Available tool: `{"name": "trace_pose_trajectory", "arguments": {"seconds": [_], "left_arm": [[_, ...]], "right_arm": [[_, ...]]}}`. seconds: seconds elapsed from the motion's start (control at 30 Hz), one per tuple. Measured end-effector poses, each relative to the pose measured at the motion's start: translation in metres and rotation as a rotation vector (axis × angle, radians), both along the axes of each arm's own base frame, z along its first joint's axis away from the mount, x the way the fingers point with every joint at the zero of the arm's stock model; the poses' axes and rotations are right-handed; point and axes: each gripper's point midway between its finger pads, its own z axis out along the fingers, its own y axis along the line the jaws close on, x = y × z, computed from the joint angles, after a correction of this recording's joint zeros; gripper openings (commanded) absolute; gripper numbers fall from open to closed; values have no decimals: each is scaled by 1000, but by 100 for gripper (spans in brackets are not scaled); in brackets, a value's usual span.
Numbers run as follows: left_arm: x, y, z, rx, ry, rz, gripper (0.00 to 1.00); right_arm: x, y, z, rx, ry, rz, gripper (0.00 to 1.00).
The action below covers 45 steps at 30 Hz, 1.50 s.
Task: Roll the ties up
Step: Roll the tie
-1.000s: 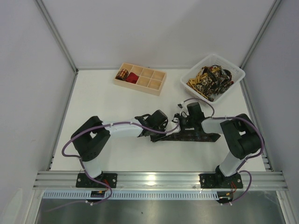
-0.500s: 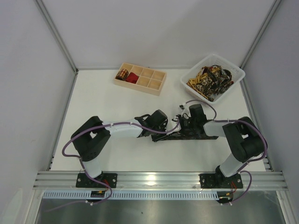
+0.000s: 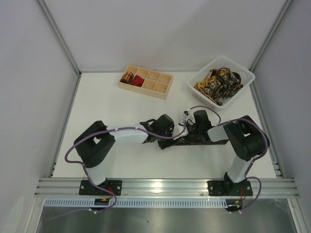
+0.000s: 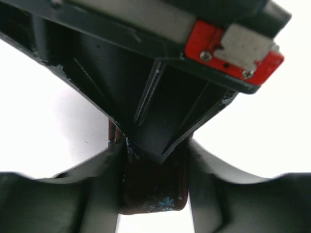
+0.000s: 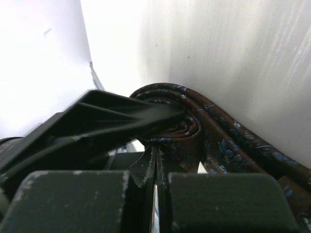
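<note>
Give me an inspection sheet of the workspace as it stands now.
Surface: white table, evenly lit.
Job's things: dark brown blue-patterned fabric tie lying between the arms, one end curled into a started coil; gold-and-black coil and red coil in the pale wooden compartment tray; tangled gold-and-black ties in the white plastic basket.
Clutter: nothing seen.
Hands: left hand half open at the brown tie; right hand shut at the coil's core.
Cables: purple cables looped along both arms.
Surroundings: grey walls; aluminium rail at the near edge.
</note>
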Motion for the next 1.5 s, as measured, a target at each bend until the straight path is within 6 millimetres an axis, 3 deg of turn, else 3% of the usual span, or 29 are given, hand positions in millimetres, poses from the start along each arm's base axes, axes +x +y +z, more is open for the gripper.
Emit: {"name": "trace_pose_trajectory", "arguments": {"seconds": [0.17, 0.47, 0.7, 0.87, 0.97, 1.03, 1.2, 1.27, 1.5], "left_arm": [[-1, -1, 0, -8, 15, 16, 74], [-1, 10, 11, -39, 7, 47, 85], [14, 16, 71, -233, -25, 143, 88], [33, 47, 126, -440, 13, 340, 90], [40, 62, 140, -562, 101, 498, 91], [31, 67, 128, -604, 202, 584, 91], [-3, 70, 60, -563, 492, 739, 91], [-8, 69, 43, -543, 555, 776, 91], [3, 59, 36, -584, 566, 778, 92]], "right_arm": [[3, -2, -7, -48, -26, 7, 0], [5, -2, -8, -59, -52, 19, 0], [7, -2, -7, -68, -59, 27, 0], [10, -2, -7, -82, -66, 32, 0], [10, -2, -7, -89, -67, 35, 0], [10, -2, -7, -92, -69, 38, 0], [11, -2, -7, -97, -79, 45, 0], [11, -2, -7, -99, -81, 46, 0], [16, -1, -6, -112, -92, 52, 0]]}}
